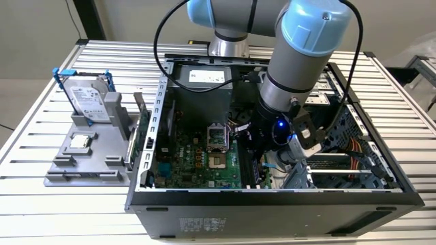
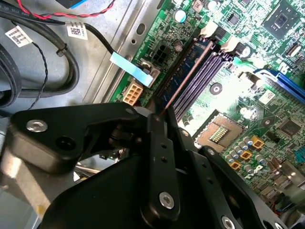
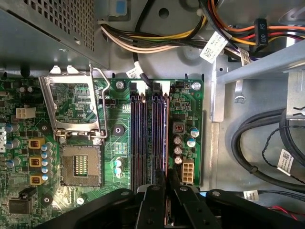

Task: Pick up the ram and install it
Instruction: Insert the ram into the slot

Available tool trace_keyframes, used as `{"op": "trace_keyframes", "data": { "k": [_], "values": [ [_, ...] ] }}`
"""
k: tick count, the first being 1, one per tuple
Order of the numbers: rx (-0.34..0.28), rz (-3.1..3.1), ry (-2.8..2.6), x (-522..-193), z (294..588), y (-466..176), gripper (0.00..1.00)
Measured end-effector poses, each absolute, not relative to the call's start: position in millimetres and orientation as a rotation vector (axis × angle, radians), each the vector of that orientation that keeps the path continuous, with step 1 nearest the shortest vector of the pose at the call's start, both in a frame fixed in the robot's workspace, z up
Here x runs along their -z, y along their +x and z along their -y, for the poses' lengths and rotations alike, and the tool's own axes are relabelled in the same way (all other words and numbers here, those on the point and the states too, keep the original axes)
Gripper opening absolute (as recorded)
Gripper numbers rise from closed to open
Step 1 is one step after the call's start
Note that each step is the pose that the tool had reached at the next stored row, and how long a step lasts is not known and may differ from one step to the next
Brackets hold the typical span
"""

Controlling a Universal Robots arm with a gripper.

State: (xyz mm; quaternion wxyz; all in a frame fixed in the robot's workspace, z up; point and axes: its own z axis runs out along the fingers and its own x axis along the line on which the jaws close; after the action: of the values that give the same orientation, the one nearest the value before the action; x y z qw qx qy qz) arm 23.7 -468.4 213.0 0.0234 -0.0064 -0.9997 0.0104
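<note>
The ram is a thin dark blue stick seen edge-on, standing in the outermost of the black motherboard slots, the one farthest from the open processor socket. In the second wrist view the ram runs along that slot beside the empty slots. My gripper is shut on the ram's near end, one black finger on each face. In the exterior view the gripper is low inside the computer case, over the slots.
Cable bundles and a metal bracket lie close to the slots. Black cables run beside the board's edge. Outside the case, a grey fixture holds a hard drive in a blue frame and a small silver chip.
</note>
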Motion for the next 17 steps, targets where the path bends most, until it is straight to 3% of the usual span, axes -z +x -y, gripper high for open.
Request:
{"op": "trace_keyframes", "data": {
  "k": [14,15,17],
  "values": [
    [-0.032,3.094,-0.020,-228.8,468.4,23.6,1.00],
    [-0.032,3.094,-0.020,-228.8,468.4,23.6,0.00],
    [-0.032,3.094,-0.020,-228.9,468.4,23.6,0.00]
  ]
}}
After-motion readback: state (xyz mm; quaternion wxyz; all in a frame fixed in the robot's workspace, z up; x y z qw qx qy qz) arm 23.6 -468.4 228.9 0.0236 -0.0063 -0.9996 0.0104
